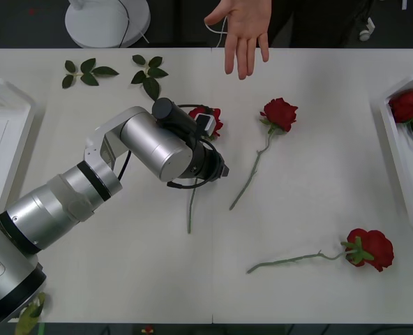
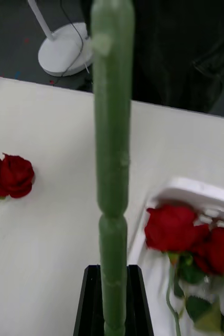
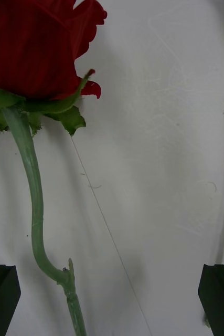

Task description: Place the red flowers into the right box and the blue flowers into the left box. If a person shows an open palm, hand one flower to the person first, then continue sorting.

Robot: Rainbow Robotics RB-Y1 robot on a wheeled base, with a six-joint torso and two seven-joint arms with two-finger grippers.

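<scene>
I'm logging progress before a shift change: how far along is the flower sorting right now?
Done: a few red roses already lie in the right box. In hand: the right gripper is shut on a green stem, while the left gripper, jaws open, hovers over a rose on the table. Left: three roses there, including that one, and a person's open palm waits for a flower.

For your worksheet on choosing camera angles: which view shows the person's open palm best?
The front view: the open hand reaches over the table's far edge, palm up and fingers spread. The right wrist view gives dark clothing behind a green stem. The left wrist view gives a rose on the table.
</scene>
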